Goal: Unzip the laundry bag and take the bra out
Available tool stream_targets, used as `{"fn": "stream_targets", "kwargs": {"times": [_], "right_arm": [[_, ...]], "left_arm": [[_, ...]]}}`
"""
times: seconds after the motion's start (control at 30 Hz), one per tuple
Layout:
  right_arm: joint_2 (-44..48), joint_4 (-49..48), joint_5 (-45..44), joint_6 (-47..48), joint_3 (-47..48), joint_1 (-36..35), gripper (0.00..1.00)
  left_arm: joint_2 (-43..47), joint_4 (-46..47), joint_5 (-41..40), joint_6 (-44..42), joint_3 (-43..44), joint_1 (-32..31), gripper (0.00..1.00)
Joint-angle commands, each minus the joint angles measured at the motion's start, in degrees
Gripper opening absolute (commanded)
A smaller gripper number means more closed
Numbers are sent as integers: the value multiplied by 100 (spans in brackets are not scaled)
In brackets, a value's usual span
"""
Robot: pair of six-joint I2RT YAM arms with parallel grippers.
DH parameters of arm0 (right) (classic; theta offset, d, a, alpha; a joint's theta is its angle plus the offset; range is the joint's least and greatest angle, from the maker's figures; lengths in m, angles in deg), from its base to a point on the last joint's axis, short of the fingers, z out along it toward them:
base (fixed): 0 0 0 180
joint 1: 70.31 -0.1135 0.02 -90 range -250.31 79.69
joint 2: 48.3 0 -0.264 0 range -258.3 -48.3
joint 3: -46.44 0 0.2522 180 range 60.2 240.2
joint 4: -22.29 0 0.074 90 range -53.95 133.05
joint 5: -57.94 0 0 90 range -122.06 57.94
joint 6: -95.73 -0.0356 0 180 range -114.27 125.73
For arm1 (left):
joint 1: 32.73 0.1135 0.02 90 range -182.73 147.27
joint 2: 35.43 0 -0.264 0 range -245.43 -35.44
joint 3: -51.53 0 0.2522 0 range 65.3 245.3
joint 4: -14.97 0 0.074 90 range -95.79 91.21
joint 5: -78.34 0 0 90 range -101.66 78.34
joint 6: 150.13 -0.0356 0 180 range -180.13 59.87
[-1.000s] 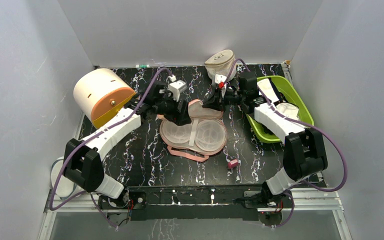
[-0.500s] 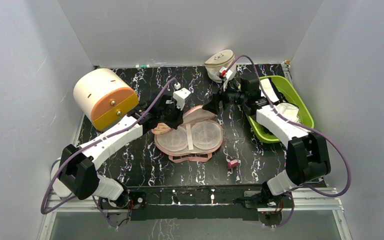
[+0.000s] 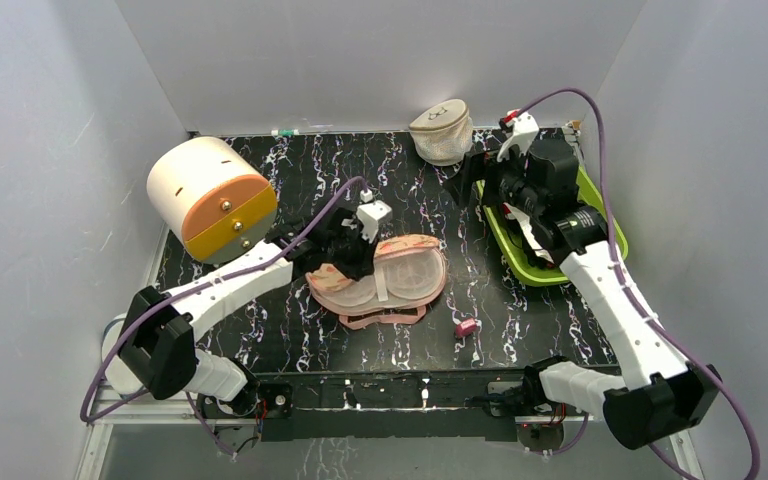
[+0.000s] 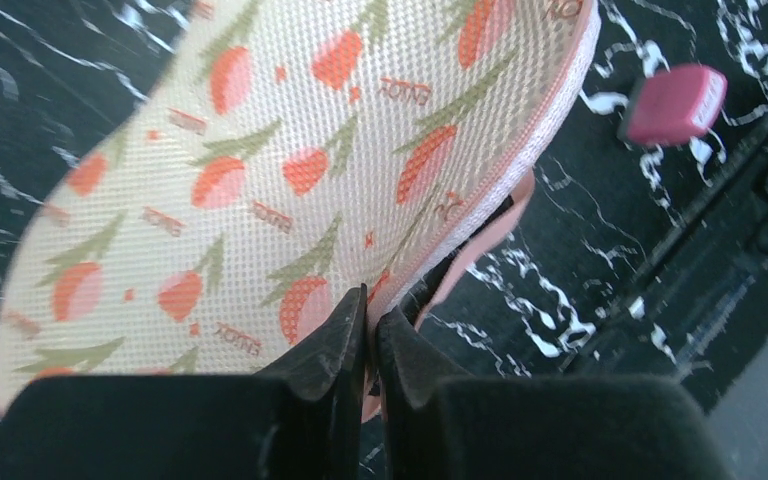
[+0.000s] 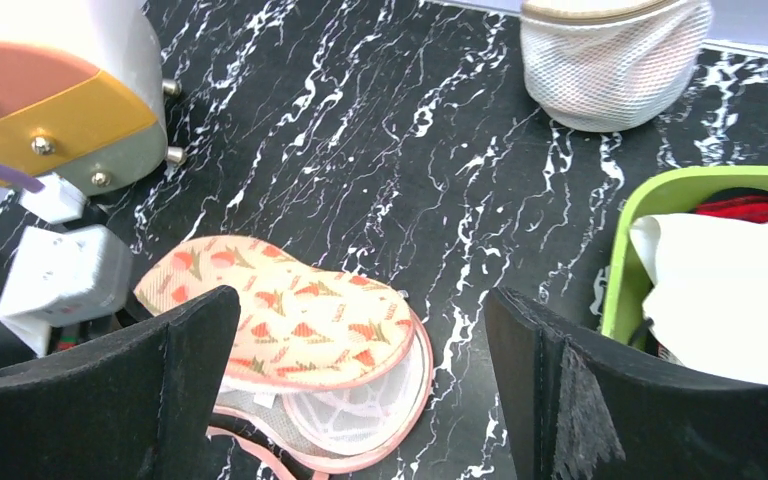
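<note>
The laundry bag (image 3: 400,280) lies mid-table, unzipped. Its peach printed flap (image 5: 290,320) is folded partway over the white mesh cups (image 5: 380,400). My left gripper (image 3: 353,262) is at the bag's left end. In the left wrist view it (image 4: 370,305) is shut on the flap's pink-trimmed edge (image 4: 520,170). My right gripper (image 3: 467,185) hangs above the table, back and right of the bag, near the bin. Its jaws (image 5: 360,300) stand wide open and hold nothing. Soft white fabric (image 5: 730,290) that looks like the bra lies in the green bin (image 5: 625,250).
A cream and orange drum (image 3: 210,195) stands at the back left. The beige mesh pouch (image 3: 440,130) sits against the back wall. A small pink piece (image 3: 466,326) lies in front of the bag. The bag's pink strap (image 3: 380,318) trails at its front. The green bin (image 3: 508,245) is mostly under the right arm.
My left gripper shut on the flap's edge and drew the flap forward over the cups. My right gripper opened, let go of the bag and rose toward the back right.
</note>
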Motion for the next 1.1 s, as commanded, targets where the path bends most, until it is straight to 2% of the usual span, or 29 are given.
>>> {"fn": "stream_targets", "kwargs": {"times": [0.0, 0.13, 0.23, 0.37, 0.6, 0.7, 0.9, 1.07], "right_arm": [[350, 136, -542, -147, -27, 16, 94], [369, 81, -563, -157, 4, 16, 94], [302, 35, -550, -160, 45, 16, 94], [239, -17, -465, -200, 10, 16, 94], [189, 11, -436, -221, -74, 16, 95], [206, -8, -435, -217, -147, 16, 95], [194, -10, -417, -213, -191, 17, 95], [179, 9, -444, -179, -151, 16, 95]], "left_arm": [[-81, 38, 714, 438, -303, -67, 9], [-279, 521, 1166, 962, -814, -73, 18], [-276, 973, 1198, 1271, -1189, -80, 25], [-407, 1326, 1305, 1549, -1445, -92, 39], [-249, 1495, 1247, 1619, -1619, -81, 73], [-22, 1504, 1302, 1593, -1591, -81, 96], [556, 1642, 1013, 1667, -1424, -28, 98], [628, 1637, 1028, 1665, -1165, 153, 98]]}}
